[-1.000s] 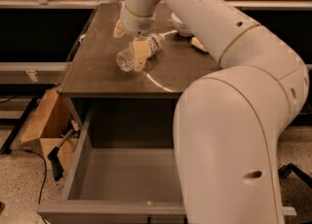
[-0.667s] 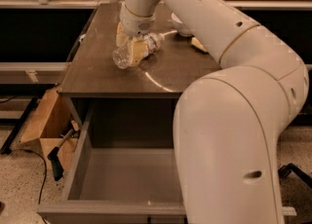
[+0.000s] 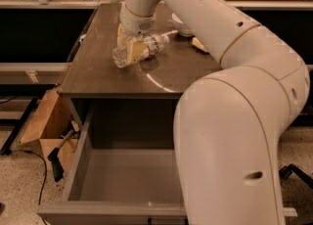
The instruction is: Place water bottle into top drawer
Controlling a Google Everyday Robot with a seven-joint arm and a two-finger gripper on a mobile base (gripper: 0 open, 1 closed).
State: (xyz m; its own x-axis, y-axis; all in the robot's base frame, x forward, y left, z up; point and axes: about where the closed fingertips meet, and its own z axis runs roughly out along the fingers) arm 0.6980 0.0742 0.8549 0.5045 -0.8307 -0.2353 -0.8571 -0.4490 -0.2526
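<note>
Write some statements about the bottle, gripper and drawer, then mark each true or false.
1. The top drawer is pulled open. True.
2. The water bottle lies inside the drawer. False: it is over the tabletop, behind the drawer.
3. The gripper is above the table, closed on the bottle. True.
4. The bottle stands upright. False: it is on its side.
5. A cardboard box sits on the floor left of the drawer. True.
</note>
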